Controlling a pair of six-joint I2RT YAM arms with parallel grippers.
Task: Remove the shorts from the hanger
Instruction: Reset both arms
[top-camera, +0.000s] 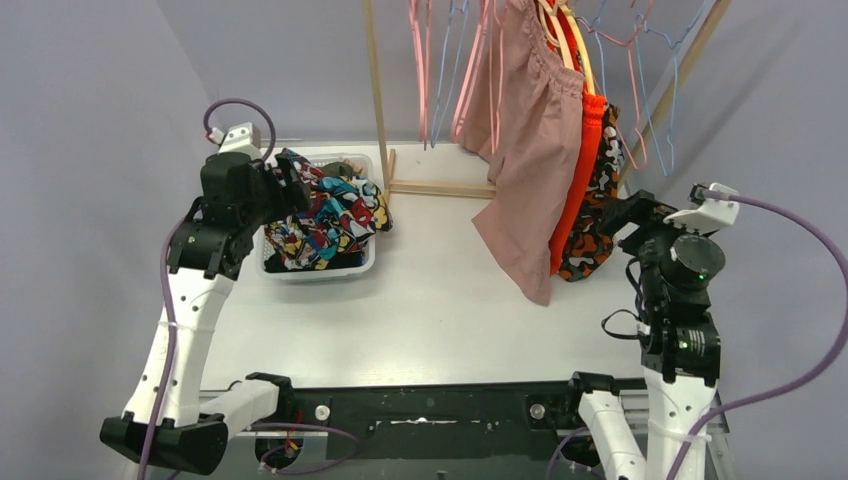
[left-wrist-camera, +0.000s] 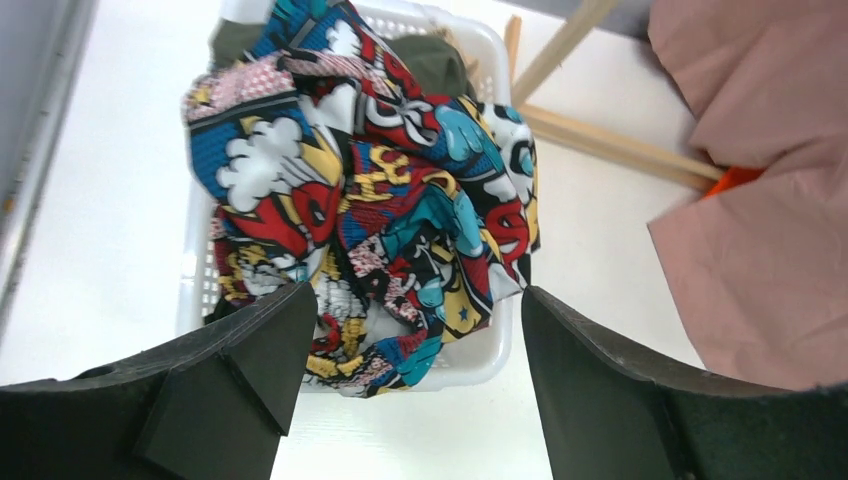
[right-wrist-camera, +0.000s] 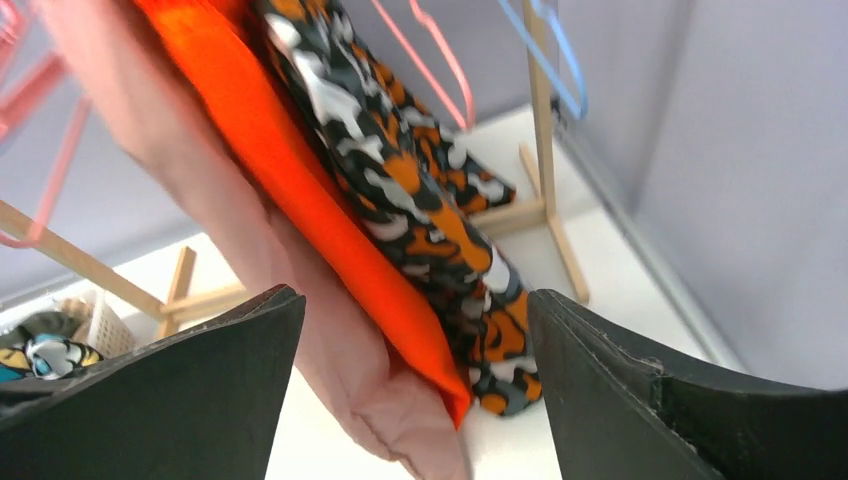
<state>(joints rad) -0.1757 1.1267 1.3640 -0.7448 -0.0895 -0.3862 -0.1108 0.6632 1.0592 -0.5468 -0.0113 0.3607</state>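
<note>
The wooden rack (top-camera: 440, 187) carried the dusty pink shorts (top-camera: 525, 150), hanging waist up with their long axis vertical and hems pointing down. The orange shorts (top-camera: 578, 170) and the orange-black patterned shorts (top-camera: 600, 200) hung likewise further right on it. Left of the rack, the white basket (top-camera: 330, 272) held the crumpled comic-print shorts (top-camera: 330, 215). Above that basket the left gripper (left-wrist-camera: 405, 340) gaped wide and empty. The right gripper (right-wrist-camera: 415, 330), right of the rack, stood equally wide, holding nothing.

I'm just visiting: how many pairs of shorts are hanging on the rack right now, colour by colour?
Dusty pink shorts: 1
Plain orange shorts: 1
Orange-and-black patterned shorts: 1
Total hanging: 3
</note>
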